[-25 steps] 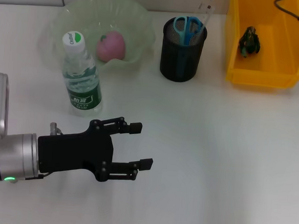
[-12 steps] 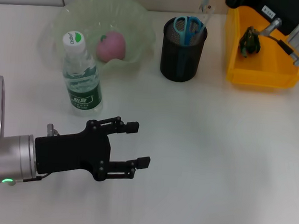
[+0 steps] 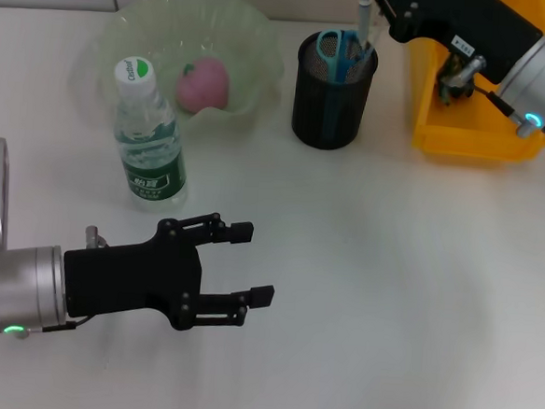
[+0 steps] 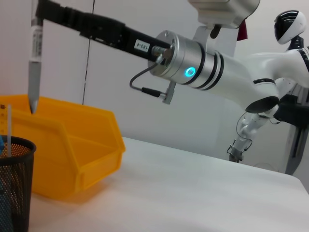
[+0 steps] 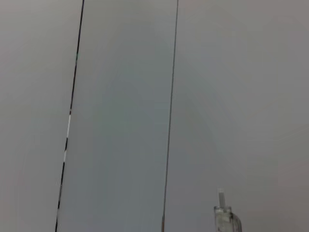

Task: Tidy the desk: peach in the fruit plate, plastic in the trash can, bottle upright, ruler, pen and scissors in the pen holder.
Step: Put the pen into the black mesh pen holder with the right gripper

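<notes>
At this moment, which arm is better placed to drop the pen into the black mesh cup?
The right. Its claw holds the slim silver-grey pen upright, tip down, above the black mesh pen holder. The left claw hangs open and empty over the near white desk, far from the cup.

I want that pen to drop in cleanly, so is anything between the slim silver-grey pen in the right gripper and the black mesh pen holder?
Nothing visible blocks it. The pen hangs tip-down above the holder, which holds blue-handled scissors.
</notes>
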{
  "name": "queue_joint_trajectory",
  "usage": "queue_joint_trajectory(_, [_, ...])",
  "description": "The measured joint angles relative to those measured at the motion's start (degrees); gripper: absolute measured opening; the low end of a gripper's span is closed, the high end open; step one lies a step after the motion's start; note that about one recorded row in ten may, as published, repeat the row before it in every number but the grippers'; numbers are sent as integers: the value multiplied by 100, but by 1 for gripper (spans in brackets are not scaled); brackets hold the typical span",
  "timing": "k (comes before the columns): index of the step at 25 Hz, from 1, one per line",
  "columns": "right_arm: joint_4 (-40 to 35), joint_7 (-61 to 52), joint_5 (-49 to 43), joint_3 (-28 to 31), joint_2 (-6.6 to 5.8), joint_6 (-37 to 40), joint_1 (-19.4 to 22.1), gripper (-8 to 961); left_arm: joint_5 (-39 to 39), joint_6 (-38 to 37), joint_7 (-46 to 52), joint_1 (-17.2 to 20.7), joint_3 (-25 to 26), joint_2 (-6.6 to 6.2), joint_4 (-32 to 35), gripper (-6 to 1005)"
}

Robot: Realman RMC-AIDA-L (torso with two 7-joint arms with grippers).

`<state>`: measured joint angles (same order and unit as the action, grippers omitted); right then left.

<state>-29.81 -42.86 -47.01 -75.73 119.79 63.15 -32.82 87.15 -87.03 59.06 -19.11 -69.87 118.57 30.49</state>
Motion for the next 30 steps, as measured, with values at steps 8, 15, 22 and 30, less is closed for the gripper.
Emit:
queue_joint_trajectory(8, [72, 3, 5, -773, 15, -1064, -292, 174, 1, -9, 36, -53, 7, 0, 1, 813])
queue_joint_trajectory(15, [137, 11, 290, -1174, 15, -1444, -434, 174, -5, -28, 36, -58, 9, 5, 1, 813])
queue_joint_trajectory(22, [31, 75, 581, -1167, 12, -1366, -326, 173, -47, -34, 36, -58, 9, 9, 1, 813])
queue_joint_trajectory(30, [-134, 1250, 1467, -1364, 9, -961, -59, 173, -71, -58, -2, -23, 9, 0, 1, 813])
